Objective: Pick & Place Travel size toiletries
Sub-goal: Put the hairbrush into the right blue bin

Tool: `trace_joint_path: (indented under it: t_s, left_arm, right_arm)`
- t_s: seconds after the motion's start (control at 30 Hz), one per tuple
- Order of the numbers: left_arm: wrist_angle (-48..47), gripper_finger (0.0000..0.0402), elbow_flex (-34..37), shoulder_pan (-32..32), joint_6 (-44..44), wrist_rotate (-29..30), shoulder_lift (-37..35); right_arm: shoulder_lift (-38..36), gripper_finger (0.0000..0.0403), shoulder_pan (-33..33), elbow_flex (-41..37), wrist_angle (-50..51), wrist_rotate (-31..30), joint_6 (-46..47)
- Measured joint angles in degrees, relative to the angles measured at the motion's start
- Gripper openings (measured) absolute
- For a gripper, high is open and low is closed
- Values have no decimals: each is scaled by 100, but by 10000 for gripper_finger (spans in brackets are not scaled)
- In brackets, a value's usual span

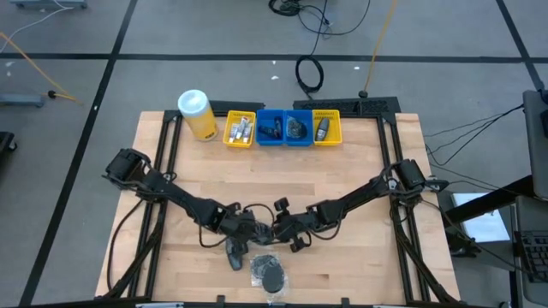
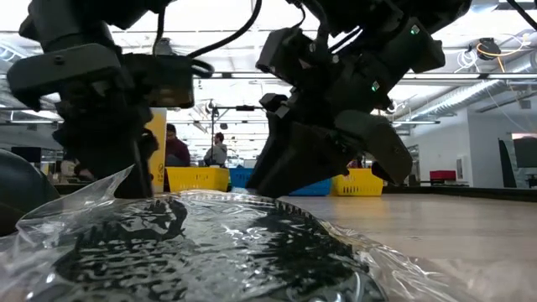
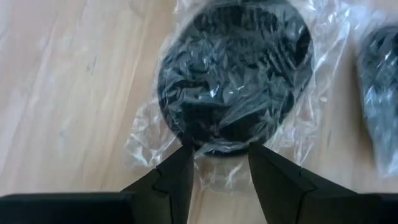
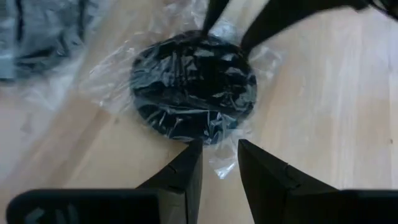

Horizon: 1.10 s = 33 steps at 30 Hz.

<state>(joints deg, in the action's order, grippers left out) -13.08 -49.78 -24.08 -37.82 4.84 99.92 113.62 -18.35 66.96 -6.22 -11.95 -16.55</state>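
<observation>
A black round puff (image 3: 233,68) (image 4: 193,87) in clear wrap lies flat on the wooden table, mid-table toward the near edge. My left gripper (image 3: 219,152) (image 1: 257,229) is open, its fingertips at one side of the puff's rim. My right gripper (image 4: 219,149) (image 1: 277,229) is open at the opposite side, with the wrap's loose flap (image 4: 221,163) between its fingers. A second wrapped puff (image 1: 270,274) (image 2: 193,243) lies nearer the table's front edge. In the high view both grippers hide the first puff. My left gripper's fingertips (image 4: 208,28) come down slanting from above onto the wrap at the puff's rim (image 3: 214,146), one on each side of a short stretch of it. Whether they pinch anything I cannot tell. The puff lies flat on the table. My right gripper's fingers stand beside the wrap's flap; I cannot tell whether they touch it.
A dark small item (image 1: 235,254) lies just left of the second puff. Along the far edge stand a tall yellow canister (image 1: 197,114), a yellow bin (image 1: 240,130), two blue bins (image 1: 285,128) and another yellow bin (image 1: 327,128), each holding small items.
</observation>
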Motion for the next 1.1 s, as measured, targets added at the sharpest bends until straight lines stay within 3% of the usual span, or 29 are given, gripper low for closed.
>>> trace_joint_path:
  t_s: [0.57, 0.9, 1.1]
  left_arm:
    - [100, 156, 4, 85, 39, 18, 4]
    - [147, 156, 4, 103, 17, 42, 11]
    - [241, 156, 9, 103, 2, 36, 12]
  right_arm:
    - [-7, 96, -118, -190, 13, 1, -218]
    - [0, 96, -140, -697, -1290, -16, -407]
    - [0, 87, -116, -697, -1365, -308, -409]
